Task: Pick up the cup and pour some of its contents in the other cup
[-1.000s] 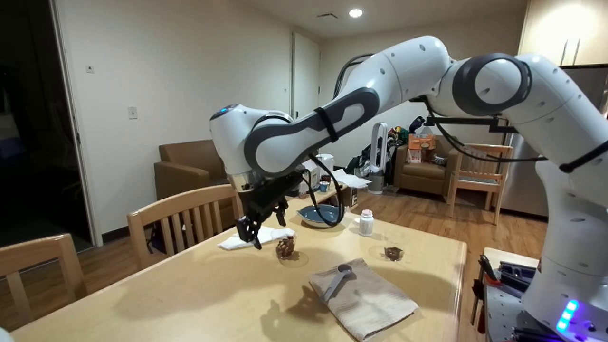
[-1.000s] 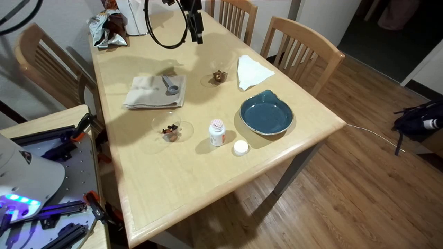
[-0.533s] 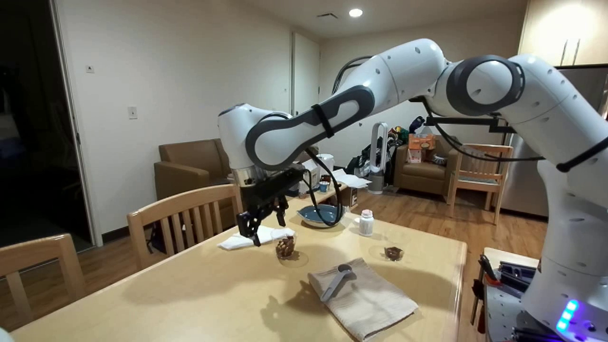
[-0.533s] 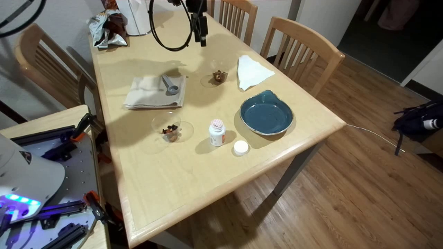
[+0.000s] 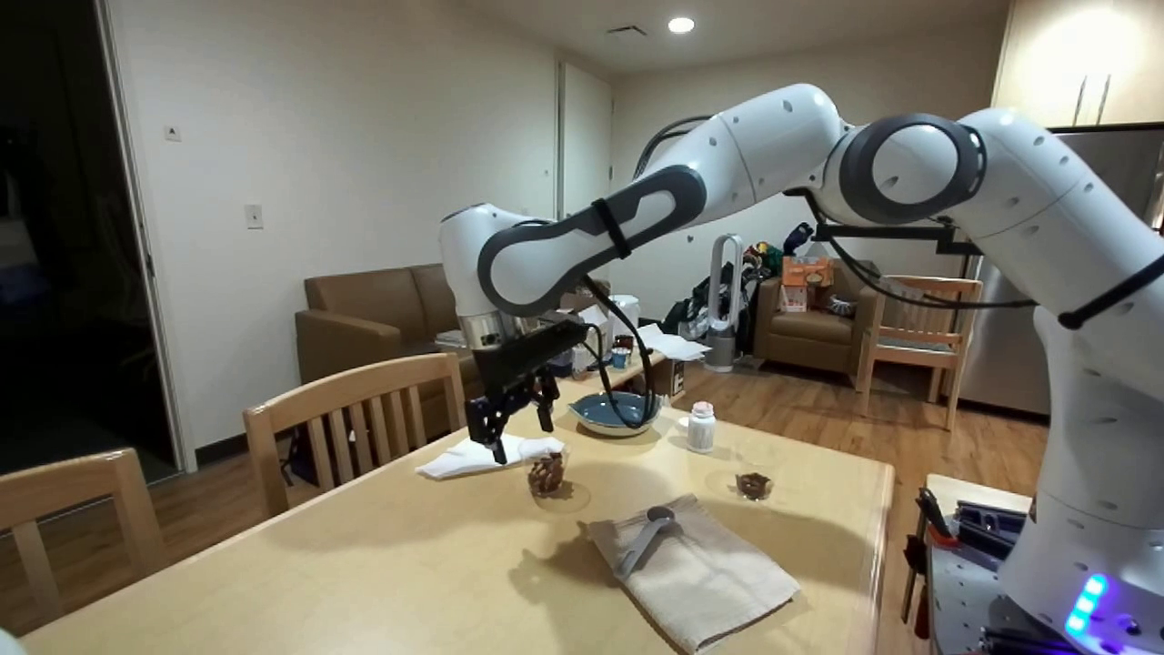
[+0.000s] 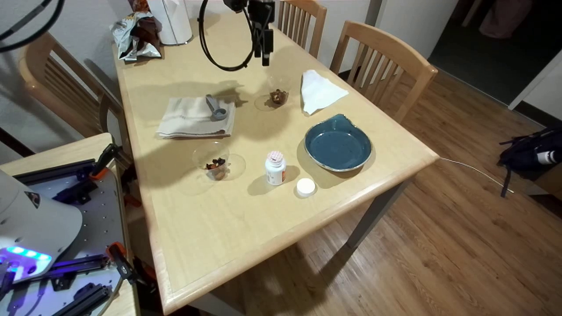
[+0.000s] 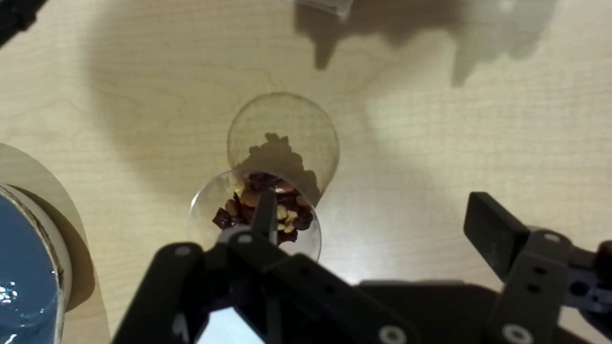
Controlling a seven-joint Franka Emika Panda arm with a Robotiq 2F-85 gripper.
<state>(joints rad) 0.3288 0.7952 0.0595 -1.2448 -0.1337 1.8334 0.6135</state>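
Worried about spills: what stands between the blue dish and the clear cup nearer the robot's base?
In both exterior views, a white bottle stands roughly between that cup and the blue dish; a white cap lies nearby.

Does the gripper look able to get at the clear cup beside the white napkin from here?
Likely yes, after a sideways shift: the gripper is open and nothing seems to block the cup, but in the wrist view one finger overlaps it.

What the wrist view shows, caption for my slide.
Open gripper partly hiding a clear cup of trail mix, blue dish at left.
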